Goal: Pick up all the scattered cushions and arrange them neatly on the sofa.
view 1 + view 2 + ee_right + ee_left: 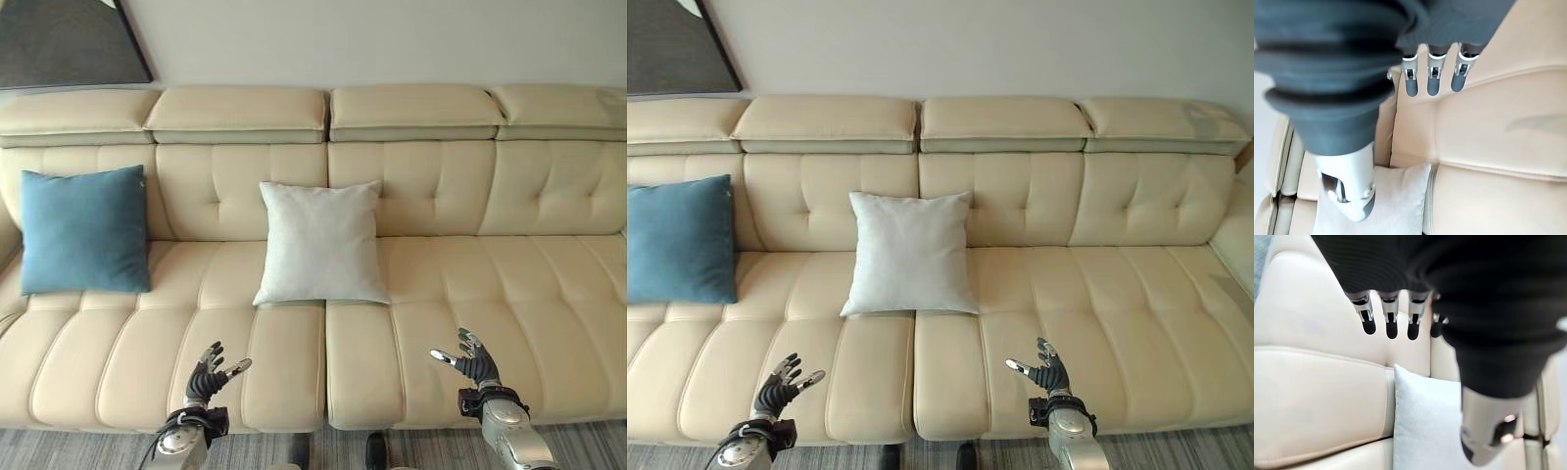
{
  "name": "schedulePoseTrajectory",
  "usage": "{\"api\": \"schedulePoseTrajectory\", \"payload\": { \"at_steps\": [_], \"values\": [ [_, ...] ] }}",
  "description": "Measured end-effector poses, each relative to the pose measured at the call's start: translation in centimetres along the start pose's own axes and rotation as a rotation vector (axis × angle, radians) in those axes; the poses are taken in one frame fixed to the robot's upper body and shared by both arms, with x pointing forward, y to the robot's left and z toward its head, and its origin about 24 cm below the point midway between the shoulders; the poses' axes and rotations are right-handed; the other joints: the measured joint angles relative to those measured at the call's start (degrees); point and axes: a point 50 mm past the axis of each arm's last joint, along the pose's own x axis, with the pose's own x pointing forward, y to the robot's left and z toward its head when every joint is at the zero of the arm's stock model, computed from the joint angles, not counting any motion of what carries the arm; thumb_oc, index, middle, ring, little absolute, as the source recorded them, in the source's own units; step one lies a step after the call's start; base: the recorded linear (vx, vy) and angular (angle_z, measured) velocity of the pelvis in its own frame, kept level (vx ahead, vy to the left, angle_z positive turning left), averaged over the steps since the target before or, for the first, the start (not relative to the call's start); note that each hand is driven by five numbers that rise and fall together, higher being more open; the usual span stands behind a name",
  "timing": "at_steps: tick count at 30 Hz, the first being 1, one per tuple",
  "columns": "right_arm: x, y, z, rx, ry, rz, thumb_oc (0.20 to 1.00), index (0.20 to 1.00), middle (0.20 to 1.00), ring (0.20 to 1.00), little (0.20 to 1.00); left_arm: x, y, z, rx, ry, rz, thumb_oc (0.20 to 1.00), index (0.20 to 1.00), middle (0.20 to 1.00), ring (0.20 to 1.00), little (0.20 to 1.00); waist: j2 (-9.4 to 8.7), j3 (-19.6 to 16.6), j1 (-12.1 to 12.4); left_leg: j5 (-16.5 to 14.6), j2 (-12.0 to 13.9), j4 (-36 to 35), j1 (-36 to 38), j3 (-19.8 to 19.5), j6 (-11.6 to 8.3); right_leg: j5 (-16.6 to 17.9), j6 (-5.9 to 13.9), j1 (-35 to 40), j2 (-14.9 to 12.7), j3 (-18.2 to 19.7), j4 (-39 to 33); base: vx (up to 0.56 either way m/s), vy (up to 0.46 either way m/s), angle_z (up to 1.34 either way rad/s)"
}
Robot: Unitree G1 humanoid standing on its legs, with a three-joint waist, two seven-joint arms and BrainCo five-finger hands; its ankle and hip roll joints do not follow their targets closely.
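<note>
Left hand: raised over the front edge of the sofa, fingers loosely spread and relaxed, thumb apart, holding nothing. In its wrist view the dark-tipped fingers hung free of the upholstery.

Right hand: likewise raised over the sofa's front edge, well apart from the left hand, fingers spread, thumb out to the side, empty. Its fingers showed straight in its own wrist view.

White cushion: upright at the middle of the sofa, leaning on the backrest, its lower edge resting on the seat across the centre seam between the two seat sections. It stood between the two hands and farther back; neither hand touched it.

Blue cushion: upright at the sofa's left end, leaning against the backrest, well apart from the white cushion.

Dark framed panel: on the wall above the sofa's left end.

Grey striped floor: along the sofa's front base.
</note>
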Motion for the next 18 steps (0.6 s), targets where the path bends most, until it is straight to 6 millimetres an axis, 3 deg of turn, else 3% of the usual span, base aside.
{"api": "schedulePoseTrajectory", "payload": {
  "at_steps": [4,5,6,8,9,10,12,13,15,18],
  "values": [
    [0.5,0.0,-0.1,0.002,0.017,-0.026,1.000,1.000,1.000,1.000,1.000,0.9,0.0,1.6,-0.003,-0.049,0.020,1.000,1.000,1.000,1.000,1.000,-1.76,2.42,-0.62,1.57,-0.18,0.41,-0.54,3.44,1.38,1.82,0.65,-2.64,-0.55,1.36,2.09,-0.23,0.006,-0.36],
    [0.8,0.1,0.2,0.017,0.011,-0.030,1.000,1.000,1.000,1.000,1.000,1.2,-0.1,2.2,-0.008,-0.071,0.023,1.000,1.000,1.000,1.000,1.000,-1.99,3.30,-0.34,1.35,0.14,0.40,-1.02,4.78,2.14,0.66,2.09,-3.45,-0.97,0.80,2.46,-0.20,0.019,-0.50],
    [0.9,0.1,0.4,0.028,0.009,-0.034,1.000,1.000,1.000,1.000,1.000,1.4,-0.3,2.5,-0.013,-0.080,0.022,1.000,1.000,1.000,1.000,1.000,-1.26,4.32,-0.46,1.25,0.65,0.40,-1.25,5.07,2.89,-0.56,1.75,-3.90,-1.60,-1.82,3.20,-0.14,0.015,-0.42],
    [0.9,-0.1,0.1,0.054,0.024,-0.044,1.000,1.000,1.000,1.000,1.000,1.8,-1.0,3.1,-0.031,-0.100,0.010,1.000,1.000,1.000,1.000,1.000,0.29,5.30,-0.53,1.86,2.20,0.41,-1.12,5.14,3.51,-5.01,1.45,-5.49,-1.81,-2.75,12.96,-0.10,-0.028,-0.03],
    [0.9,-0.1,-0.1,0.076,0.034,-0.045,1.000,1.000,1.000,1.000,1.000,1.8,-1.3,3.4,-0.037,-0.116,0.004,1.000,1.000,1.000,1.000,1.000,2.05,5.76,-0.23,1.97,3.33,0.42,-1.06,4.86,3.56,-9.12,2.46,-5.30,-2.73,-2.75,20.86,-0.11,-0.071,-0.05],
    [0.9,0.0,0.0,0.097,0.024,-0.046,1.000,1.000,1.000,1.000,1.000,1.8,-1.1,3.3,-0.034,-0.115,0.008,1.000,1.000,1.000,1.000,1.000,2.07,5.71,0.45,2.01,3.65,0.44,-0.94,5.11,3.47,-11.93,3.24,-4.68,-4.13,-1.98,24.95,-0.13,-0.099,-0.07],
    [0.9,0.2,0.2,0.129,0.014,-0.044,1.000,1.000,1.000,1.000,1.000,1.8,-0.5,3.2,-0.015,-0.107,0.018,1.000,1.000,1.000,1.000,1.000,0.07,5.22,1.21,2.62,2.39,0.45,-0.97,4.68,2.31,-12.59,5.56,2.05,-6.67,-0.82,18.09,-0.19,-0.132,-0.05],
    [0.9,0.3,0.2,0.130,0.014,-0.043,1.000,1.000,1.000,1.000,1.000,1.8,-0.4,3.1,-0.014,-0.102,0.021,1.000,1.000,1.000,1.000,1.000,-0.10,5.28,1.45,3.28,2.36,0.45,-1.10,4.79,1.60,-13.06,5.02,3.21,-6.52,-0.38,15.58,-0.24,-0.148,-0.11],
    [1.2,0.0,0.8,0.118,-0.007,-0.041,1.000,1.000,1.000,1.000,1.000,1.7,-1.3,2.2,-0.043,-0.071,0.015,1.000,1.000,1.000,1.000,1.000,1.85,5.30,2.60,4.08,3.63,0.47,-1.43,5.75,0.47,-12.03,2.96,4.85,-4.87,-0.19,10.54,-0.26,-0.189,-0.24],
    [1.0,0.1,0.6,0.091,-0.001,-0.026,1.000,1.000,1.000,1.000,1.000,1.3,-2.0,1.3,-0.073,-0.045,0.013,1.000,1.000,1.000,1.000,1.000,3.64,4.16,3.13,4.71,6.78,2.06,-3.28,5.91,-0.99,-10.36,1.82,5.08,-1.38,0.81,6.66,-0.33,-0.306,-0.19]
  ]
}}
